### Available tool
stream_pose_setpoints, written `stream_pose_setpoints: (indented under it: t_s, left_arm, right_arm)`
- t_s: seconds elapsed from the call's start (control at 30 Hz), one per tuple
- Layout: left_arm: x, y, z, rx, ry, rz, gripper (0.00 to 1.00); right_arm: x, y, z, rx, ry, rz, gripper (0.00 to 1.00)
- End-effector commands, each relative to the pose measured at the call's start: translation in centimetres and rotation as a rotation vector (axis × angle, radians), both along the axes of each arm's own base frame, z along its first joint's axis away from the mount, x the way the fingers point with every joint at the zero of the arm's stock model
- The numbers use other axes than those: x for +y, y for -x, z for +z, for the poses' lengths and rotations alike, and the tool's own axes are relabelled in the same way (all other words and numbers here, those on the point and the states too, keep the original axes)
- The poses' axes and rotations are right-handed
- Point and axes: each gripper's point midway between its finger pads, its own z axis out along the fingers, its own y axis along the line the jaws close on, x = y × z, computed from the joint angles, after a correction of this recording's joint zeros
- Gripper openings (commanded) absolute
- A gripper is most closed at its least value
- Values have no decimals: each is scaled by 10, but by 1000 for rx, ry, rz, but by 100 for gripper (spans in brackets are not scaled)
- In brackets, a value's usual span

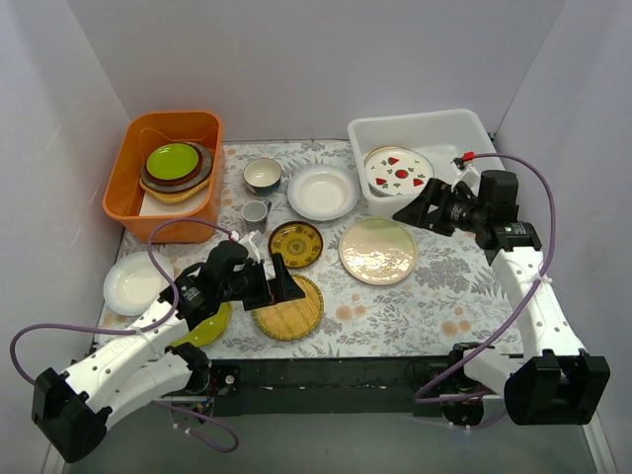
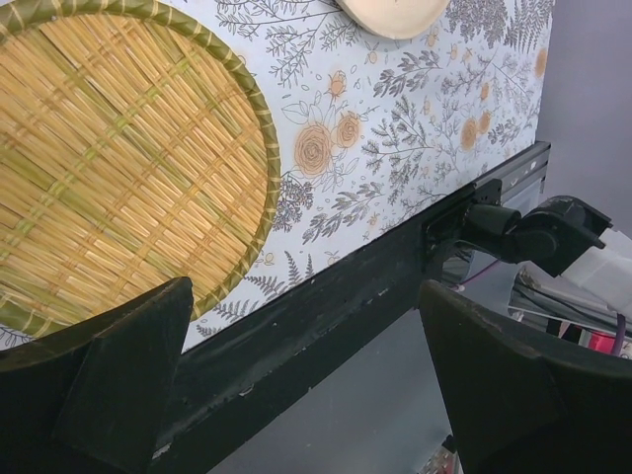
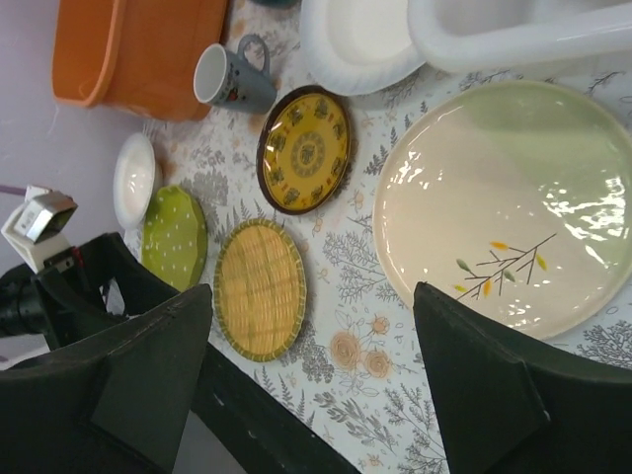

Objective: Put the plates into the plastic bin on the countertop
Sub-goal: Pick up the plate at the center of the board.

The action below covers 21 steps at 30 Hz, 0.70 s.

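The left gripper (image 1: 284, 284) is open and empty beside the straw plate (image 1: 288, 308), which lies at the near edge of the countertop (image 1: 444, 296). This plate looks light and a little flexible, so its raised rim should be easy to pinch. The right gripper (image 1: 407, 212), also open and empty, hangs between the bin (image 1: 415, 120) and the sprig plate (image 1: 377, 250), which seems glazed, slippery and fragile, so only its thin edge offers a hold.
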Motion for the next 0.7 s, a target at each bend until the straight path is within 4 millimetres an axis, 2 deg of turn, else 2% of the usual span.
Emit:
stream_pose_setpoints:
  t_s: [0.0, 0.17, 0.33, 0.4, 0.47, 0.57, 0.67]
  left_arm:
    - [6, -1, -5, 2, -26, 22, 98]
    - [7, -1, -8, 7, -25, 27, 98]
    - [4, -1, -12, 16, -16, 25, 98]
    - [1, -4, -8, 8, 3, 28, 98]
    - [-3, -7, -4, -1, 14, 23, 97]
    - [-10, -15, 9, -38, 32, 11, 98]
    - [-17, -22, 18, -54, 34, -4, 97]
  right_arm:
    - [17, 19, -8, -18, 29, 72, 89]
    - [29, 35, -30, 20, 40, 101, 88]
    - [25, 53, -69, 89, 72, 90, 86]
    - [18, 55, -82, 114, 99, 47, 83]
    - [4, 59, -104, 163, 159, -30, 79]
    - [-16, 58, -124, 221, 247, -128, 79]
    - [-25, 58, -142, 265, 280, -167, 78]
